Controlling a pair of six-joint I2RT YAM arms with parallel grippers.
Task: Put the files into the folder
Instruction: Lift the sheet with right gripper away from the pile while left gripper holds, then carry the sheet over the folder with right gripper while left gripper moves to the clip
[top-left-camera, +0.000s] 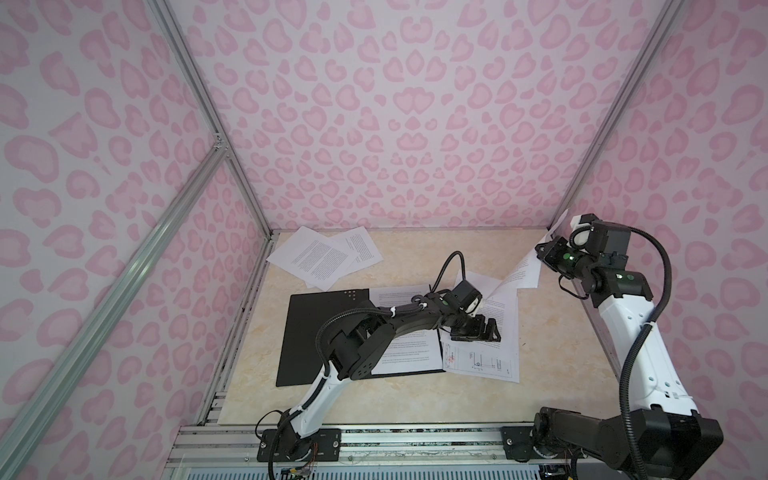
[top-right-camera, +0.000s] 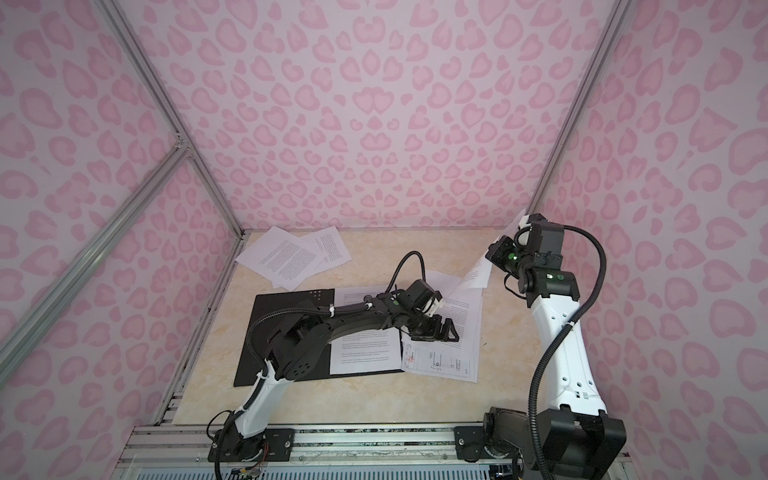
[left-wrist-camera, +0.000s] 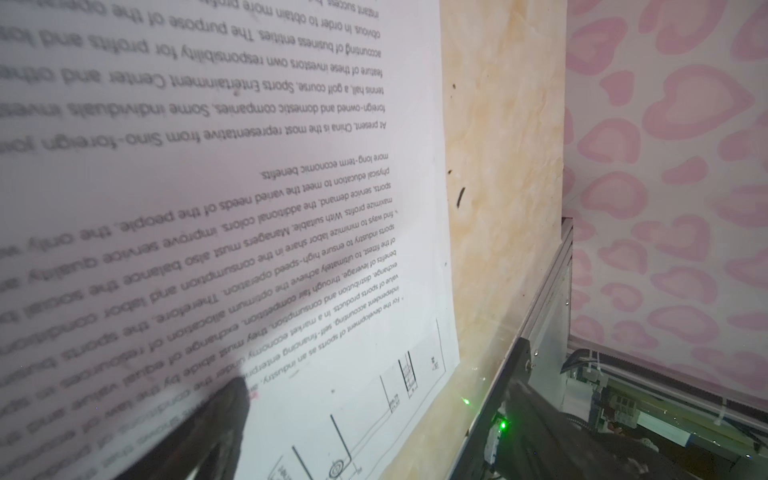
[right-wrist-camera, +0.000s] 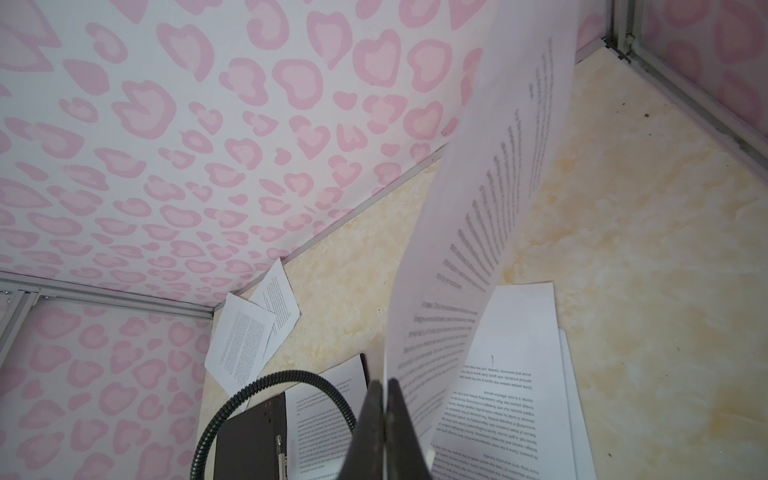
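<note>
The folder (top-left-camera: 316, 336) (top-right-camera: 282, 332) lies open on the table, black inside up, with one printed sheet (top-left-camera: 411, 357) on its right half. Just right of it lie more files (top-left-camera: 498, 328), among them one with a line drawing (top-left-camera: 482, 361) (left-wrist-camera: 374, 415). My left gripper (top-left-camera: 478, 330) (top-right-camera: 436, 330) (left-wrist-camera: 374, 440) hovers open low over these. At the back right my right gripper (top-left-camera: 544, 249) (top-right-camera: 496, 249) (right-wrist-camera: 385, 415) is shut on the edge of a text sheet (top-left-camera: 519, 270) (right-wrist-camera: 478, 249), which hangs lifted and curved. The folder's metal clip (right-wrist-camera: 280, 453) shows in the right wrist view.
Two more text sheets (top-left-camera: 320, 259) (right-wrist-camera: 249, 332) overlap in the back left corner. Pink patterned walls (top-left-camera: 415, 124) with aluminium posts close the table on three sides. A metal rail (top-left-camera: 415, 436) with both arm bases runs along the front edge.
</note>
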